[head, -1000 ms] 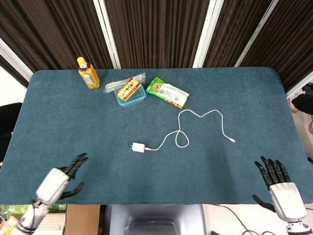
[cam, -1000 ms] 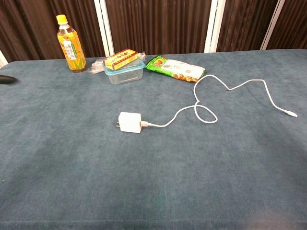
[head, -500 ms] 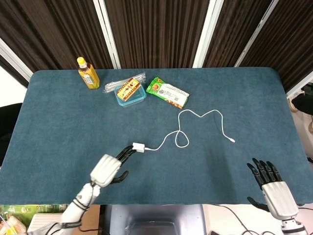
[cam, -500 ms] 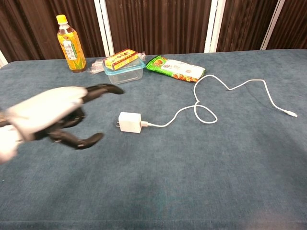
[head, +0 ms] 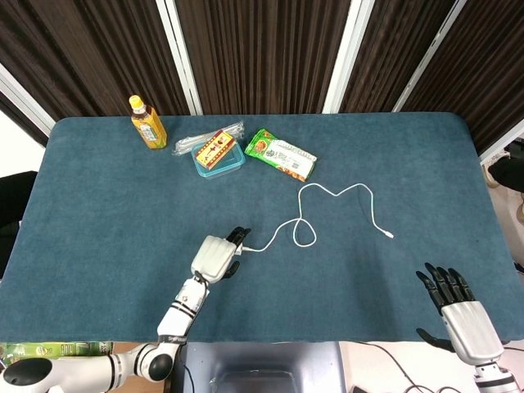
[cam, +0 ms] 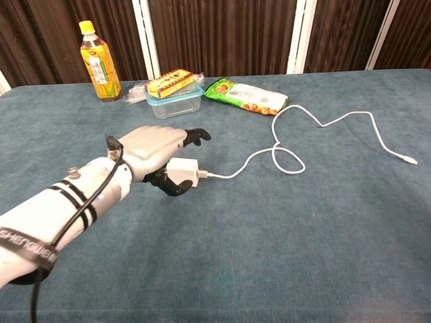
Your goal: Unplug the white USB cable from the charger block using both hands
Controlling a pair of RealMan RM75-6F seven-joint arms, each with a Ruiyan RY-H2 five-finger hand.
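The white charger block (cam: 184,172) lies on the blue table (cam: 303,235), with the white USB cable (cam: 286,163) plugged into its right side. The cable (head: 304,233) loops once, then snakes right to its free end (head: 390,236). My left hand (cam: 156,149) hovers over the block, fingers (cam: 195,134) spread above it and thumb (cam: 172,188) curled at its near side; no firm hold shows. From the head camera, the left hand (head: 216,256) hides most of the block. My right hand (head: 458,307) is at the near right table edge, fingers apart and holding nothing.
At the back left stand a yellow drink bottle (head: 147,121), a clear container (head: 219,155) with a small box on it, and a green snack packet (head: 281,155). Dark curtains hang behind the table.
My left hand has swept in from the near left edge to the charger block and now covers it. The right hand has barely shifted. Block and cable lie as before.
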